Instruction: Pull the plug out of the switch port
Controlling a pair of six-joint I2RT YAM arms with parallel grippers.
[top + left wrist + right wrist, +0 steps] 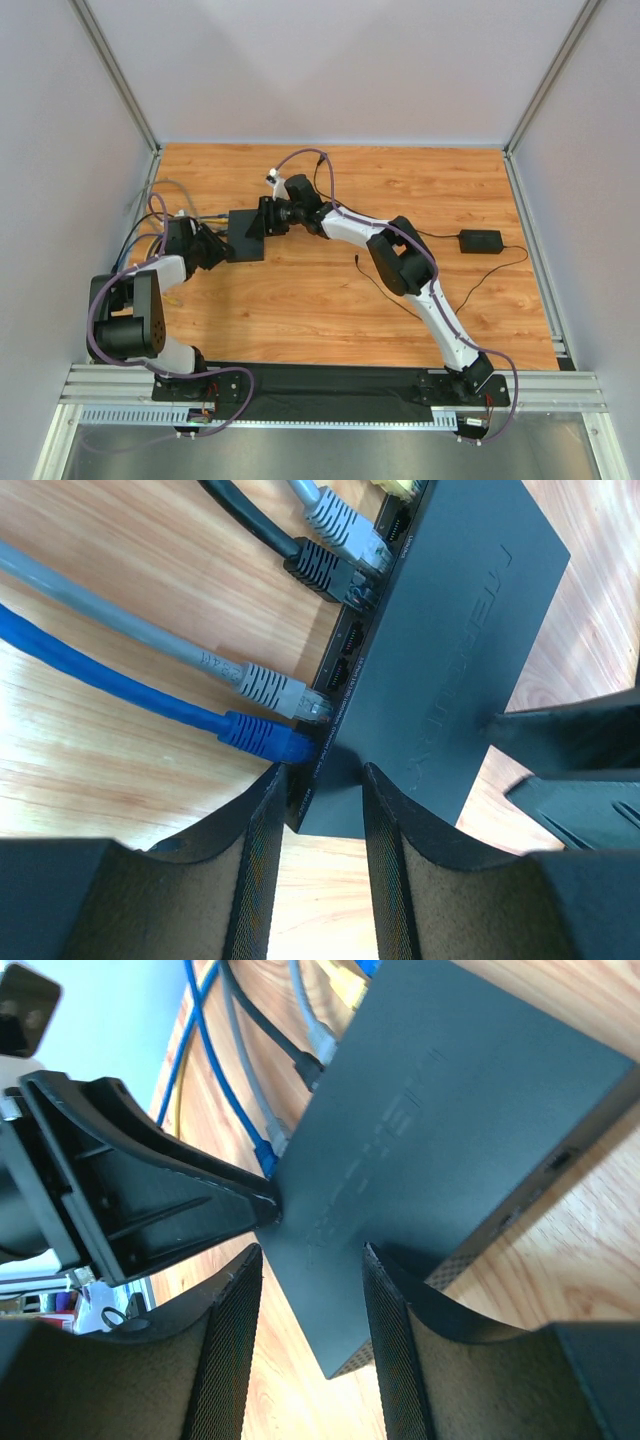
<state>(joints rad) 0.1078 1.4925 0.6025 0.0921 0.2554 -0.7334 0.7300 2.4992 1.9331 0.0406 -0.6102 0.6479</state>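
Observation:
The switch (245, 234) is a flat matte black box on the wood table, turned at an angle. Its port edge (345, 655) holds a blue plug (265, 737), a grey plug (280, 692), a black plug (325, 568) and another grey plug (345, 530). My left gripper (322, 790) is open, its tips astride the switch's near corner, the left tip right by the blue plug. It also shows in the top view (210, 250). My right gripper (310, 1260) is open over the opposite corner of the switch (430, 1130); it also shows in the top view (262, 222).
Blue, grey and black cables (150, 215) run off to the left wall. A smaller black adapter brick (480, 241) lies at the right, with a thin black cable (385, 285) trailing across the table. Metal frame posts and white walls close in the sides.

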